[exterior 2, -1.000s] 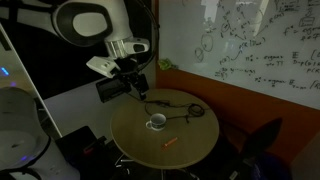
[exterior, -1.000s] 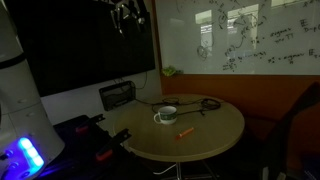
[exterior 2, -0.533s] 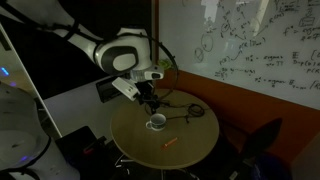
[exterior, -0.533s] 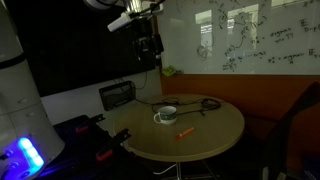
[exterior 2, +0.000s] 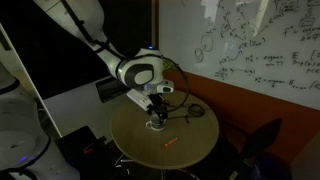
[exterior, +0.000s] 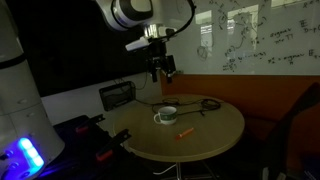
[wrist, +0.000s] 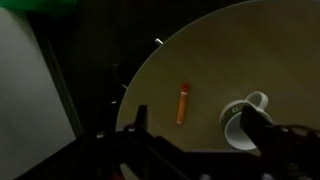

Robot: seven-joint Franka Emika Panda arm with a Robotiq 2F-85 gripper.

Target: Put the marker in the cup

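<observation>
The orange-red marker [exterior: 184, 132] lies flat on the round wooden table [exterior: 215, 130], just in front of the white cup [exterior: 166, 115]. Both also show in an exterior view, the marker [exterior 2: 169, 143] and the cup [exterior 2: 158, 123]. My gripper [exterior: 161, 69] hangs well above the table, roughly over the cup, and it shows in an exterior view [exterior 2: 156, 108]. In the wrist view the gripper [wrist: 198, 128] is open and empty. The marker [wrist: 182, 103] lies between its fingers, and the cup [wrist: 240, 117] is partly behind one finger.
A black looped cable [exterior: 201, 103] lies on the table behind the cup. A dark boxy device with a grille [exterior: 118, 95] stands beside the table. A whiteboard wall is behind, and the table edge [wrist: 135, 80] drops to dark floor.
The arm has swung in from high beside the table and come down toward it. The gripper now hangs over the cup area. Marker and cup have not moved.
</observation>
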